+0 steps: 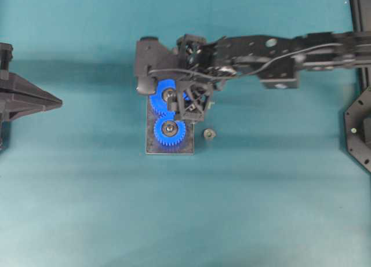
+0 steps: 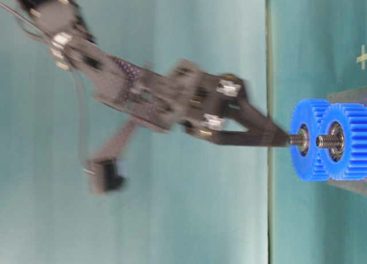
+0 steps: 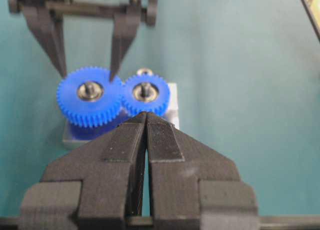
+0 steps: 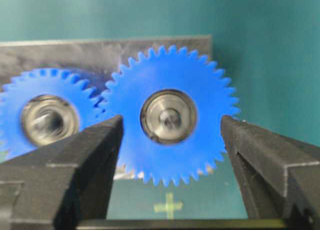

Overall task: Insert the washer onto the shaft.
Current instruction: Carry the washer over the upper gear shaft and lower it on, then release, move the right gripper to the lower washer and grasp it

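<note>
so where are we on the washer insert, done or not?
Looks close to done. A metal ring sits around the shaft at the hub of the larger blue gear, likely the washer. The right gripper is open above that gear, holding nothing. The left gripper is shut and idle. A small dark part lies beside the base plate. Left: retract.

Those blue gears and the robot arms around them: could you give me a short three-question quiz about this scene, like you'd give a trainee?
1. True or false: the right fingers stand open on either side of a blue gear.
2. How many blue gears sit on the grey plate? A) one B) two C) three
3. Fill in: the left fingers are pressed ____, holding nothing.

Key:
1. True.
2. B; the second gear meshes with the first.
3. Together. A small dark piece lies on the table beside the plate.
</note>
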Robot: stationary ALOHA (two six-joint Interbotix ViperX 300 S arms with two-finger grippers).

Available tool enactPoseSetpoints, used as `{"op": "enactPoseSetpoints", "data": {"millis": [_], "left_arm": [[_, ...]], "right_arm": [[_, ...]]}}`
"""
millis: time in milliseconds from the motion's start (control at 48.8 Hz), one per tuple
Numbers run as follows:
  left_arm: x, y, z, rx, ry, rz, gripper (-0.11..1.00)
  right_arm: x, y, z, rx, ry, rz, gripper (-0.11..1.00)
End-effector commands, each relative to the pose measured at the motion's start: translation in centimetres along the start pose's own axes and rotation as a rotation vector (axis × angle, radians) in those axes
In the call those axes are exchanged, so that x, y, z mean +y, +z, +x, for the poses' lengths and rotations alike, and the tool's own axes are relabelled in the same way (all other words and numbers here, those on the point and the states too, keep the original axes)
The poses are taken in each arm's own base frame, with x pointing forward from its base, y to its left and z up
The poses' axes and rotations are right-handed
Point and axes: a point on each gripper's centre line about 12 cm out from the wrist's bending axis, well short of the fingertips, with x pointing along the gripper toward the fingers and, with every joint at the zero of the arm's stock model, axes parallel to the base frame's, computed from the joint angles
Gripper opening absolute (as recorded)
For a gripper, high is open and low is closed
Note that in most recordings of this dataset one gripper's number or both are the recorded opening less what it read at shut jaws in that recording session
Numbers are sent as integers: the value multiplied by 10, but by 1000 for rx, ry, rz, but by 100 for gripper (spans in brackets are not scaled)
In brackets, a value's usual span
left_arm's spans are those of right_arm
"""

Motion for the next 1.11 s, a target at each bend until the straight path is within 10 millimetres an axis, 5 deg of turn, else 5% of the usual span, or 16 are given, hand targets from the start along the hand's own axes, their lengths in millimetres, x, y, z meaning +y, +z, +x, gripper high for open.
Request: {"op": "enactPoseSetpoints", "data": {"millis": [0, 143, 430, 1086], "left_arm": [[0, 5, 0, -12, 0, 0, 1], [0, 3, 0, -8, 0, 1, 1], [0, 5, -3, -25, 0, 0, 1], [0, 7, -5, -28, 0, -3, 1]], "right_arm": [[2, 4, -32, -52, -1, 7, 81], [14, -16, -39, -1, 15, -15, 81], [42, -70, -17, 65, 69, -28, 80], [67, -102, 31, -5, 98, 87, 79]]}}
